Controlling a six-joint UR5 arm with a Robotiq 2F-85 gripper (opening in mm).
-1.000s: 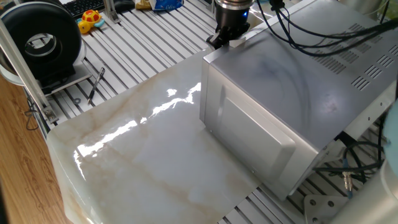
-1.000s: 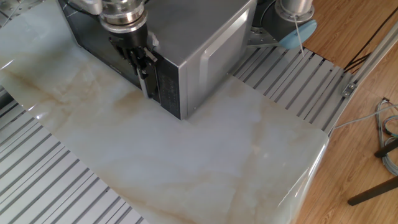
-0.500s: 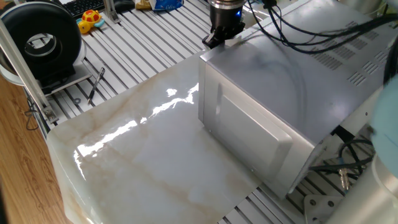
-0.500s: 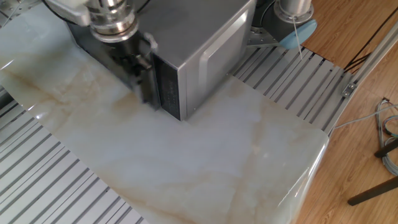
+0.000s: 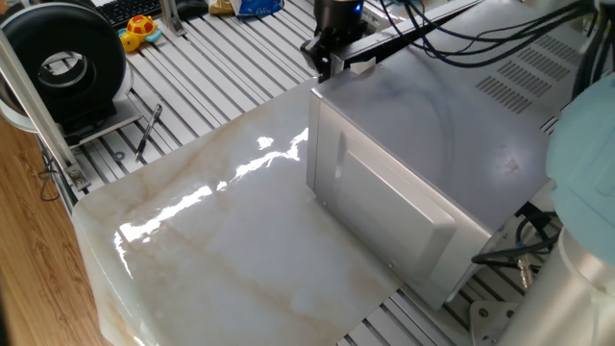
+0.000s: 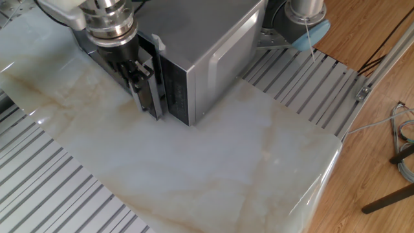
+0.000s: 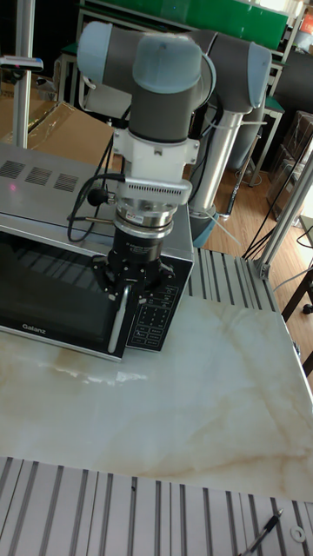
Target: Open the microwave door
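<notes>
By the door handle (image 7: 116,323) at mid-frame, my hand (image 7: 130,291) is open. Microwave (image 7: 52,217) sits heavy at left on the worktop (image 7: 174,408); its door (image 7: 52,291), stiff and hinged, wants a steady pull.

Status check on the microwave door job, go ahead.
Hand open at the door handle. Microwave door cracked open at the handle side. Marble slab in front, nothing blocking the swing.
</notes>
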